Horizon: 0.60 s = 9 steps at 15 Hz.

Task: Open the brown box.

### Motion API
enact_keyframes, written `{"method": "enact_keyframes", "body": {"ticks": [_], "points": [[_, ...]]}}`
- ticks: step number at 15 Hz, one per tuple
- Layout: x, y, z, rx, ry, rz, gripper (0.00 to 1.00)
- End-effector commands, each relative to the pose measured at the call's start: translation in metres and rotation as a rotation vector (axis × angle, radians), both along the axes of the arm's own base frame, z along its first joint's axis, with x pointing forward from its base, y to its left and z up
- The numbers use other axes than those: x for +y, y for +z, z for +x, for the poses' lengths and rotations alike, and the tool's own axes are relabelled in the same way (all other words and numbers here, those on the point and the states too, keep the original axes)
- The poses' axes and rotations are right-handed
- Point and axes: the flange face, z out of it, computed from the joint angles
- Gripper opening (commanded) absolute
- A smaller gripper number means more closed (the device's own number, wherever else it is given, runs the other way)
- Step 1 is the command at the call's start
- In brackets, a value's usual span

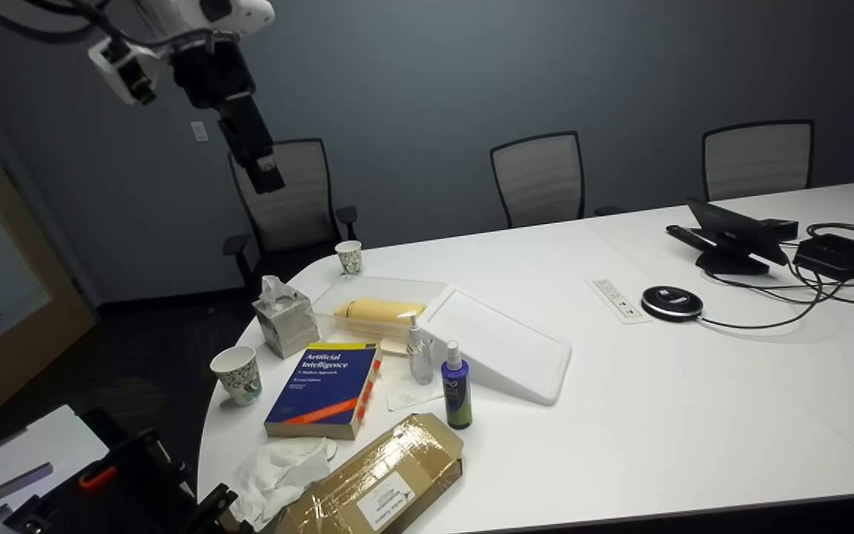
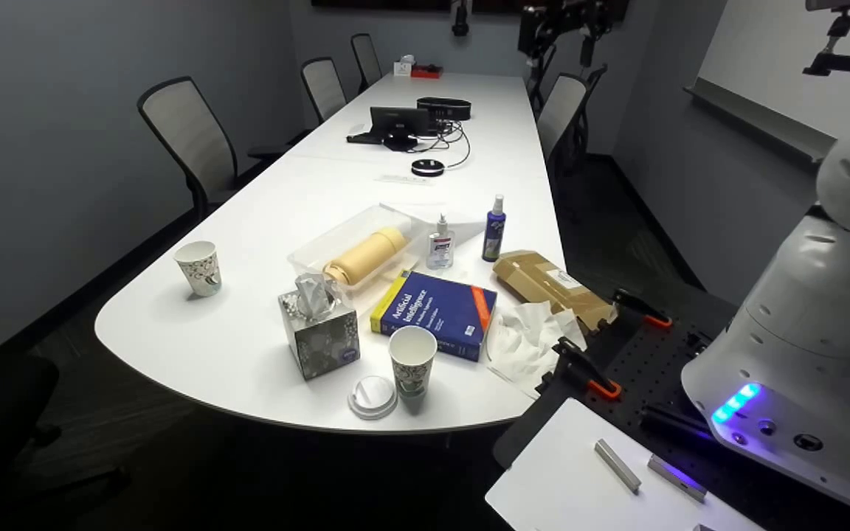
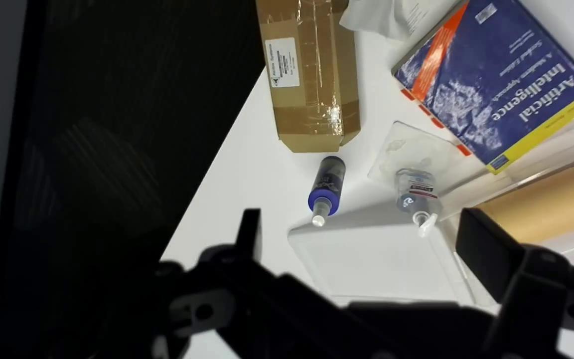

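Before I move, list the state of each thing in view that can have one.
Gripper: open, nothing held.
Brown box: top shut and taped.
Blue book: shut, flat.
Spray bottle: upright.
Sanitizer bottle: upright.
Yellow bottle: lying on its side.
Nearer paper cup: upright, uncovered.
Cup lid: lying beside that cup.
Farther paper cup: upright, uncovered.
Tissue box: open, tissue sticking out.
White paper or cloth: crumpled.
Base light: lit blue.

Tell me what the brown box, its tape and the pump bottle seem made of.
Brown box: matte cardboard, by its plain tan faces and folded edges. Tape: likely plastic film, glossy, since its wrinkles catch glare. Pump bottle: see-through body, probably clear plastic, possibly glass.
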Motion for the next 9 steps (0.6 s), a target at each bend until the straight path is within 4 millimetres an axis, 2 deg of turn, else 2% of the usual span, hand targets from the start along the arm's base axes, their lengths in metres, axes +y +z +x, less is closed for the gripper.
{"method": "enact_keyframes", "body": {"ticks": [1,4,9], "points": [[0.032,-0.070,0.024,-0.019,-0.123,-0.109,1.00],[0.055,-0.127,0.032,0.006,-0.224,-0.217,1.00],[0.076,-0.210,0.027,0.055,-0.366,-0.385,1.00]]}}
